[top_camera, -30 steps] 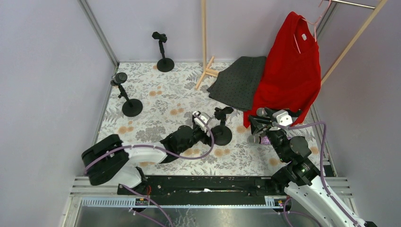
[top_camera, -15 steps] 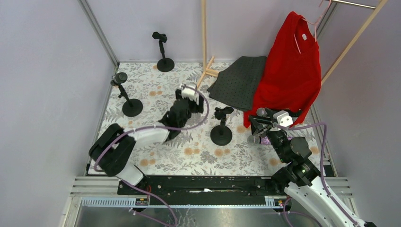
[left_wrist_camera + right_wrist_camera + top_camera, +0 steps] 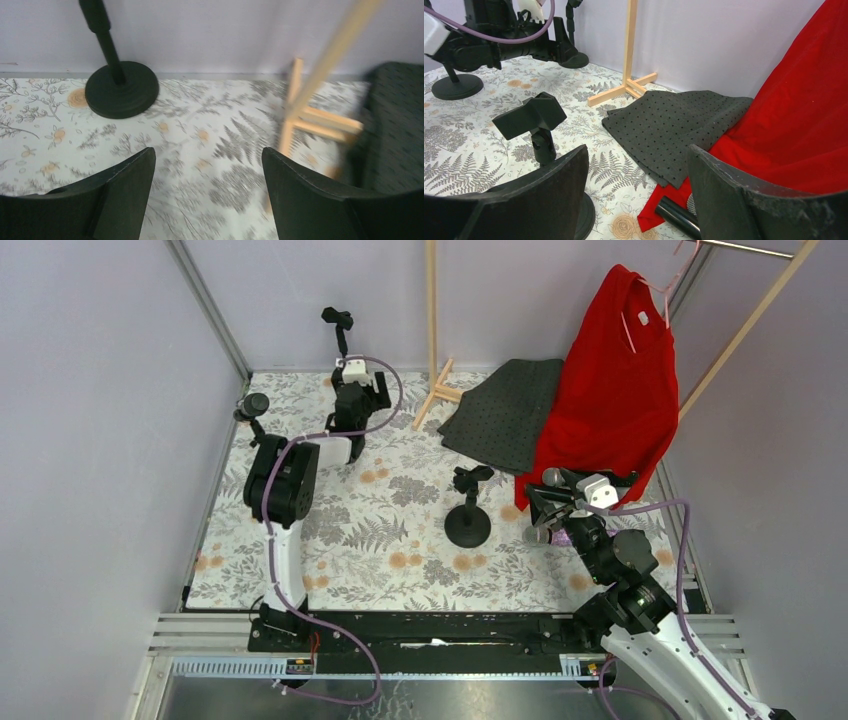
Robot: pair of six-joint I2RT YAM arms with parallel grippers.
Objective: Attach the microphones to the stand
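Observation:
My left gripper (image 3: 366, 390) (image 3: 207, 152) is open and empty, low over the floral cloth just in front of the back stand (image 3: 349, 376) (image 3: 121, 89). My right gripper (image 3: 540, 500) (image 3: 638, 147) is open and empty, to the right of the middle stand (image 3: 468, 524) (image 3: 530, 115), whose clip is empty. Below its right finger lie a black microphone body (image 3: 676, 214) and a mesh head (image 3: 691, 204) at the red cloth's edge. The top view shows a grey head (image 3: 538, 535) and a purple body (image 3: 562, 537) there. The left stand (image 3: 279, 467) carries a dark round thing at its top (image 3: 254, 403).
A wooden rack foot (image 3: 440, 393) (image 3: 300, 117) stands at the back centre. A dark dotted cloth (image 3: 505, 410) (image 3: 674, 125) lies beside it. A red shirt (image 3: 610, 390) (image 3: 794, 130) hangs down to the table at the right. Walls close the left and back.
My left arm has swung from beside the middle stand to the back left, ending near the back stand. The right arm has not moved.

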